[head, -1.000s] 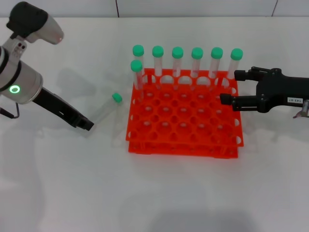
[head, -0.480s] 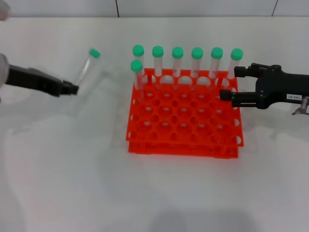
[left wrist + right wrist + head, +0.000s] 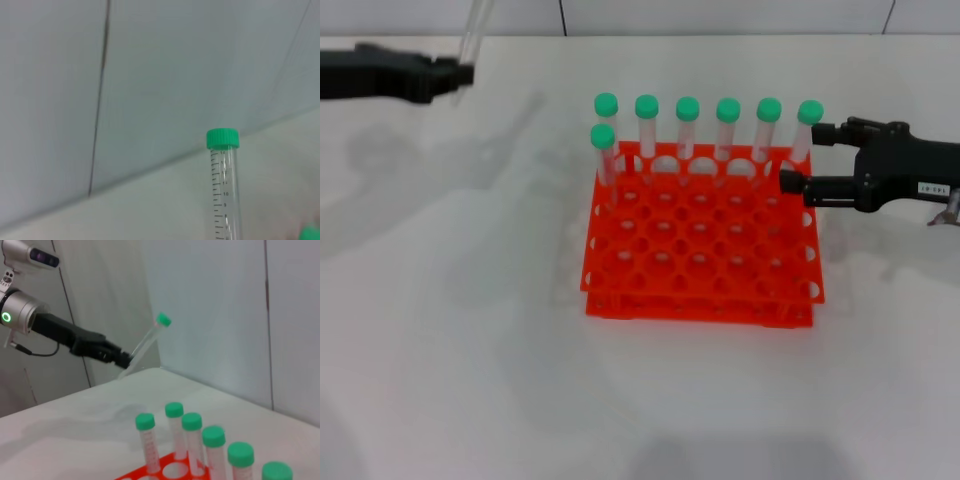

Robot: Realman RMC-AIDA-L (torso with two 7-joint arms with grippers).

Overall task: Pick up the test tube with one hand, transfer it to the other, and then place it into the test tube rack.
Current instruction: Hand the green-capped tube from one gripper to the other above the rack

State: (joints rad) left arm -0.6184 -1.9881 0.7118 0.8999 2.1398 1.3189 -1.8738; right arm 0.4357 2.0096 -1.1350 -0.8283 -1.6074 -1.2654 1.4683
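My left gripper (image 3: 458, 70) is raised at the far left, well away from the rack, and is shut on the lower end of the test tube (image 3: 475, 25). The tube tilts upward and its top leaves the head view. Its green cap shows in the left wrist view (image 3: 223, 138). The right wrist view shows the left gripper (image 3: 122, 359) holding the tube (image 3: 146, 341) in the air. My right gripper (image 3: 802, 157), with its white label, is open beside the back right corner of the orange-red test tube rack (image 3: 700, 300).
Several green-capped tubes (image 3: 687, 125) stand upright in the rack's back row, one more (image 3: 604, 150) just in front at the left end. They also show in the right wrist view (image 3: 191, 440). A white wall rises behind the white table (image 3: 470, 350).
The left gripper has lifted the tube off the table beside the rack and carried it up and toward the far left. The right gripper has shifted slightly right and back.
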